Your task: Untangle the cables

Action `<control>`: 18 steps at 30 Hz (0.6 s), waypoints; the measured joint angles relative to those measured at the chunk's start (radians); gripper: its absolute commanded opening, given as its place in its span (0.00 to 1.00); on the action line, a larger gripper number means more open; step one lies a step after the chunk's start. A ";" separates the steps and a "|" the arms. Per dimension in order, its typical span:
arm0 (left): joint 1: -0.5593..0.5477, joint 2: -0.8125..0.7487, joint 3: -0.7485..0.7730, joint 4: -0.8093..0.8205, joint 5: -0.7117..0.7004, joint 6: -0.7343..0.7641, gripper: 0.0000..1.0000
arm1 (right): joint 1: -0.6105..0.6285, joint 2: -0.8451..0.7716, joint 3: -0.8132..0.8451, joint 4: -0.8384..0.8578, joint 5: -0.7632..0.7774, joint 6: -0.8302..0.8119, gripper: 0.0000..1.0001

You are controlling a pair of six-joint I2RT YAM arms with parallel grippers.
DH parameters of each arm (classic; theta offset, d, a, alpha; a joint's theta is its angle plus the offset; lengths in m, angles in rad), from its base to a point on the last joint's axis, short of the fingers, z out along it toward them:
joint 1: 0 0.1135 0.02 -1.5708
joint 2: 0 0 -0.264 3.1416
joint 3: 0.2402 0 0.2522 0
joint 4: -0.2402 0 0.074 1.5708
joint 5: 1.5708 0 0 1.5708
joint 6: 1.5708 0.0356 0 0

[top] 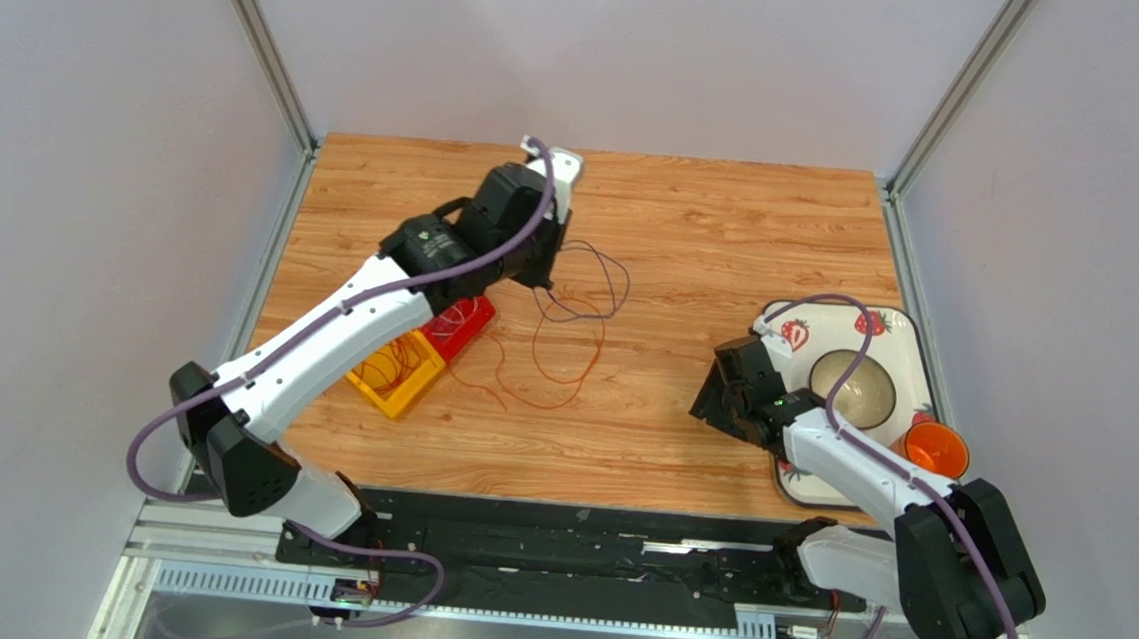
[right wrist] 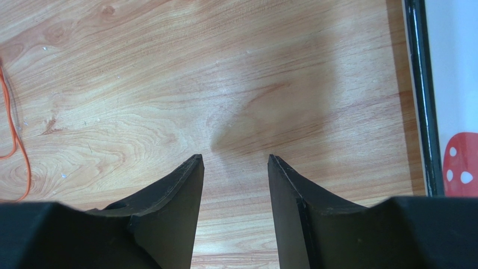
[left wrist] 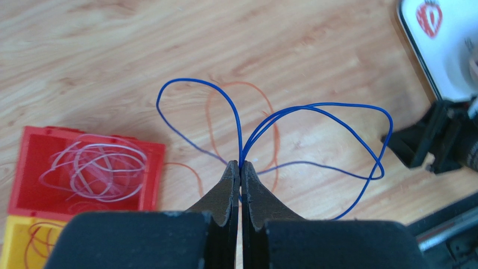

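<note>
At the middle of the wooden counter (top: 717,240), the left hand (left wrist: 240,165), its fingers pressed together, pinches a dark blue cable (left wrist: 196,80). The cable's loops fan out beyond the fingertips and cross over an orange cable (left wrist: 242,83) lying loose on the wood. Nearby, a red bin (left wrist: 33,140) holds coiled pale cables (left wrist: 95,168), and the adjoining yellow bin (left wrist: 11,252) holds orange strands (left wrist: 35,232). The right hand (right wrist: 235,159), fingers spread and gripping nothing, hangs over bare wood beside a strawberry-patterned tray (top: 891,335).
</note>
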 measured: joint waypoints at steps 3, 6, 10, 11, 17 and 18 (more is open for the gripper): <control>0.079 -0.053 -0.022 0.008 -0.008 -0.007 0.00 | 0.001 0.000 0.000 0.001 0.000 -0.002 0.50; 0.154 -0.091 -0.061 0.014 -0.015 -0.011 0.00 | 0.003 0.000 0.000 0.005 0.000 -0.003 0.50; 0.246 -0.100 -0.112 0.034 -0.020 -0.023 0.00 | 0.005 0.000 0.000 0.008 -0.003 -0.004 0.50; 0.265 -0.100 -0.125 0.040 -0.015 -0.027 0.00 | 0.006 0.000 0.000 0.008 -0.005 -0.006 0.50; 0.367 -0.106 -0.223 0.091 0.006 -0.031 0.00 | 0.006 0.000 0.000 0.014 -0.007 -0.011 0.50; 0.376 -0.106 -0.230 0.096 0.000 -0.026 0.00 | 0.006 0.000 0.000 0.014 -0.007 -0.011 0.50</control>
